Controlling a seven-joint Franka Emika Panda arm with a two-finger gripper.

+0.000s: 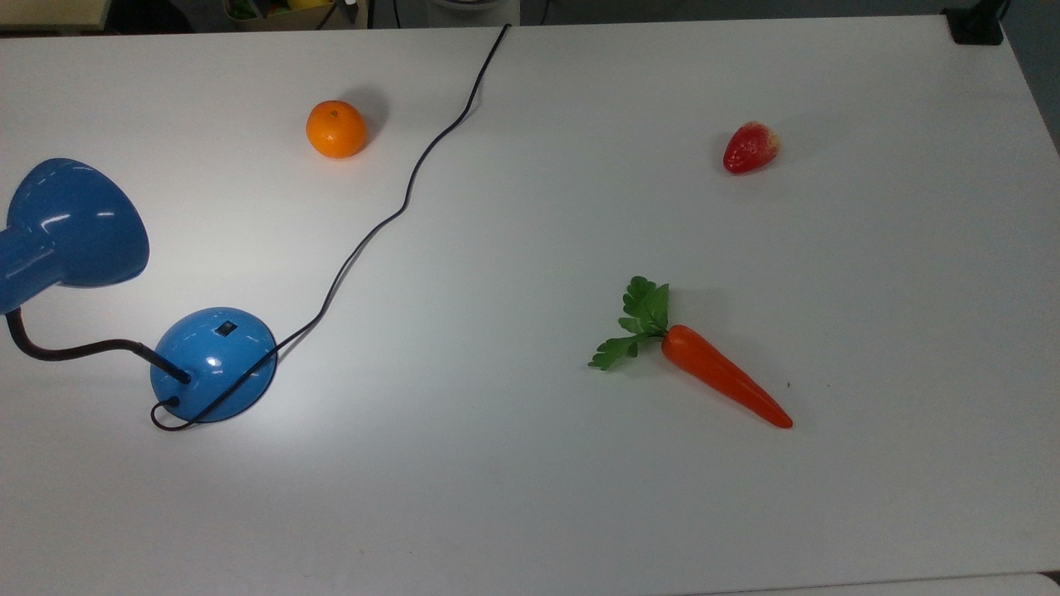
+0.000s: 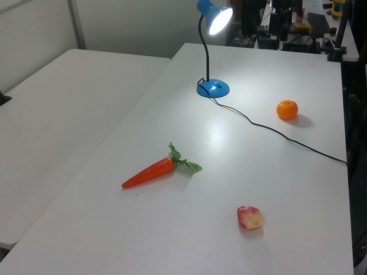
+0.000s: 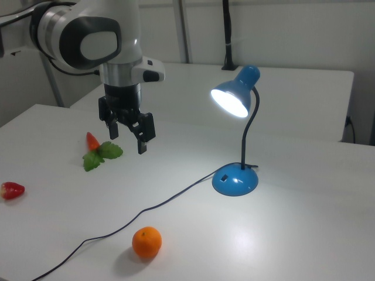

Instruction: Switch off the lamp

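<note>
The lamp is glossy blue, with a bell shade (image 1: 74, 223), a black bendy neck and a domed base (image 1: 214, 364) at the top view's left. A small black switch (image 1: 225, 329) sits on the dome. Its bulb is lit in the right view, where the shade (image 3: 232, 99) glows over the base (image 3: 234, 180). The left view has the base (image 2: 213, 87) at the table's far end. My gripper (image 3: 128, 137) hangs open above the table, well to the right view's left of the lamp, holding nothing.
A black cord (image 1: 397, 215) snakes from the base to the table's far edge. An orange (image 1: 336, 129) lies beside the cord. A carrot (image 1: 720, 377) and a red strawberry-like fruit (image 1: 750, 147) lie on the top view's right half.
</note>
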